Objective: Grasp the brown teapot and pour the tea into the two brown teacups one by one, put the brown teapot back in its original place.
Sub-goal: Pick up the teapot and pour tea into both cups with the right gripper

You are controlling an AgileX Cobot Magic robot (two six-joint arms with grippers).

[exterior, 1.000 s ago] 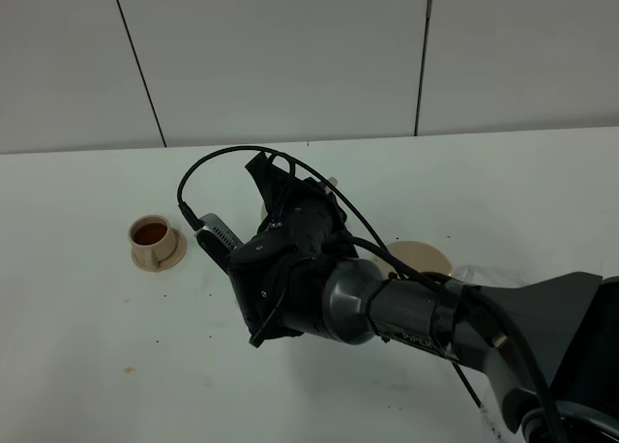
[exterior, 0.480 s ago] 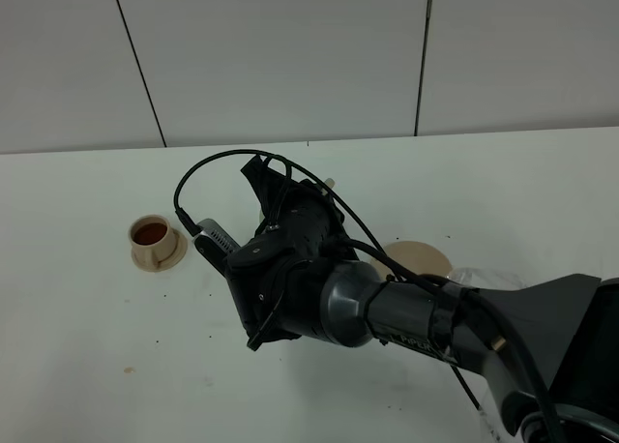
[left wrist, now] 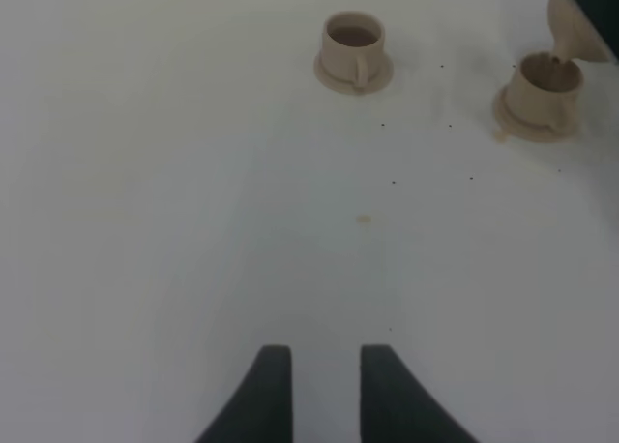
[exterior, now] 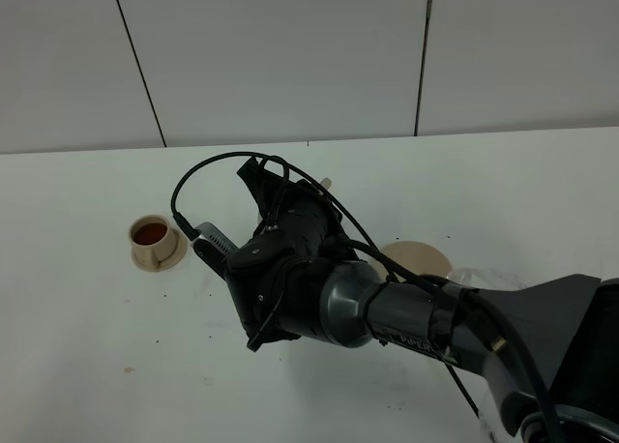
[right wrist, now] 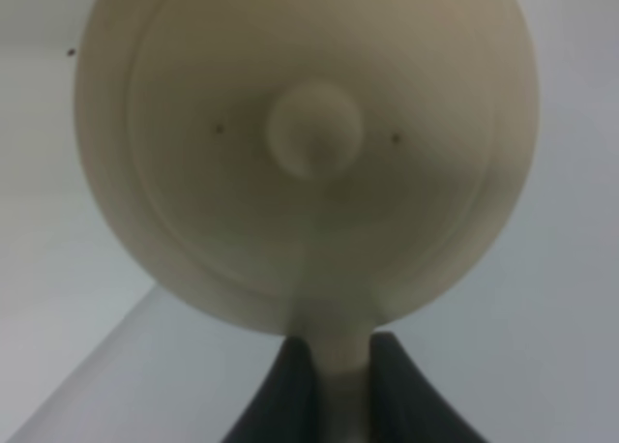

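The brown teapot (right wrist: pixel 314 143) fills the right wrist view, lid and knob facing the camera. My right gripper (right wrist: pixel 338 370) is shut on its straight handle. In the left wrist view the tilted teapot's spout (left wrist: pixel 573 32) hangs right over one brown teacup (left wrist: pixel 546 90) on its small saucer. The other teacup (left wrist: pixel 353 46), holding dark tea, stands apart on its saucer and also shows in the high view (exterior: pixel 153 238). My right arm (exterior: pixel 309 288) hides the teapot and the nearer cup in the high view. My left gripper (left wrist: pixel 317 390) is open, empty and well above bare table.
The wide flat tan saucer (exterior: pixel 421 259) lies bare on the white table, to the right of my right arm. Small dark specks and a tan stain (left wrist: pixel 363 218) mark the tabletop. A white tiled wall rises behind the table.
My right arm has shifted slightly left and rolled a little further with the teapot. The cups and the left gripper have not moved.
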